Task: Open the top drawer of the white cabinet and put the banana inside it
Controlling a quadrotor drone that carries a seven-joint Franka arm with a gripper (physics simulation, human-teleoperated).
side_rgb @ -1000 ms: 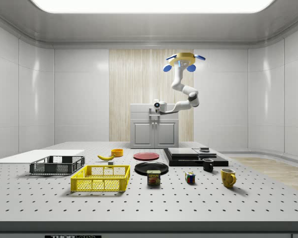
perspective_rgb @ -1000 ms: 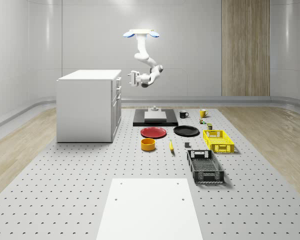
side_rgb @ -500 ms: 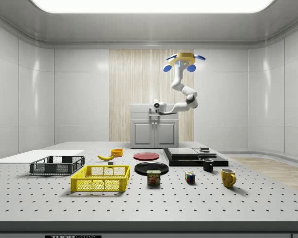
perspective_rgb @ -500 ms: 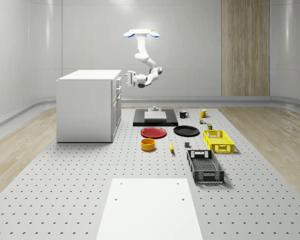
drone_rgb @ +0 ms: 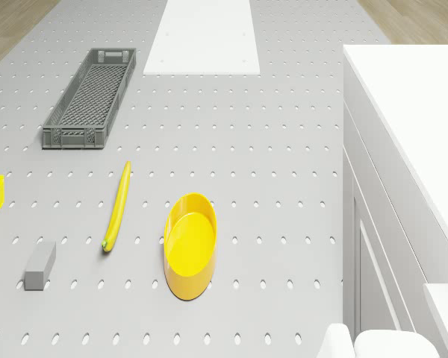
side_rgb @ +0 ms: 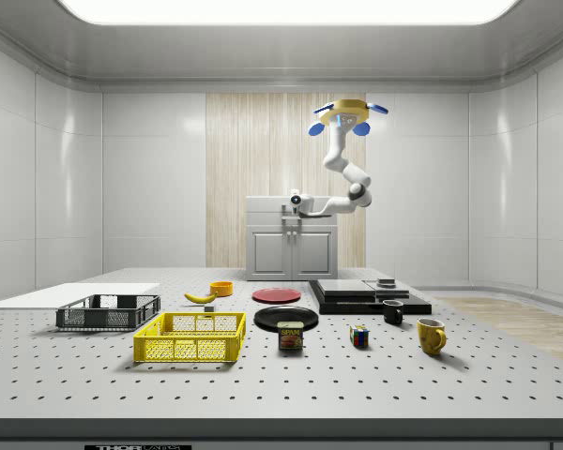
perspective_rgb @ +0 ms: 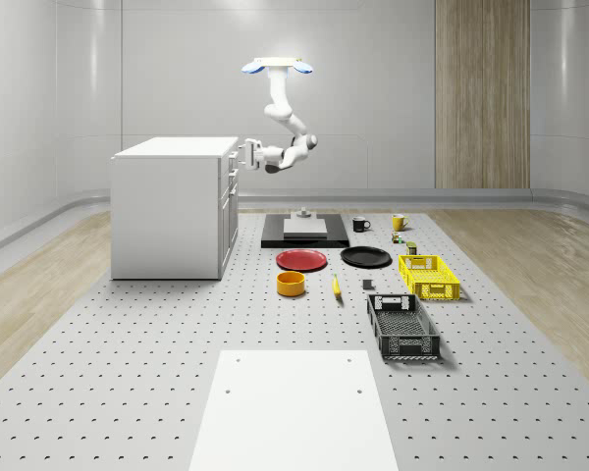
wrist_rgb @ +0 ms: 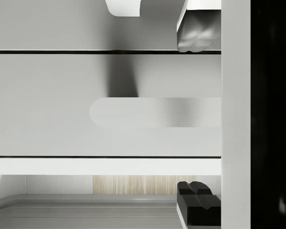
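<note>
On the perforated table (perspective_rgb: 128, 373), well apart from the white cabinet (perspective_rgb: 167, 211), the banana (perspective_rgb: 336, 286) lies flat just beside the yellow bowl (perspective_rgb: 291, 284), on the side of that bowl away from the cabinet; the drone view shows the same pair, the banana (drone_rgb: 118, 206) stretched out between the bowl (drone_rgb: 190, 244) and a small grey block (drone_rgb: 39, 264). The cabinet's top drawer (wrist_rgb: 105, 105) is shut, its front flush and its long rounded handle (wrist_rgb: 155, 112) lying across it. Right at that drawer front, near the cabinet's top edge, is the gripper (perspective_rgb: 243, 154) — its jaws stand released, one finger (wrist_rgb: 198, 31) on each side of the handle and neither clearly touching it. In the side view the gripper (side_rgb: 294, 204) sits against the cabinet's upper front, the white arm (side_rgb: 342, 178) reaching out level from it. The drone (perspective_rgb: 277, 67) hovers higher than the cabinet and off its drawer side, roughly over the black platform (perspective_rgb: 304, 234). Farther from the cabinet lie a red plate (perspective_rgb: 301, 260), a black plate (perspective_rgb: 365, 257), a yellow crate (perspective_rgb: 428, 277) and a dark grey crate (perspective_rgb: 402, 328).
</note>
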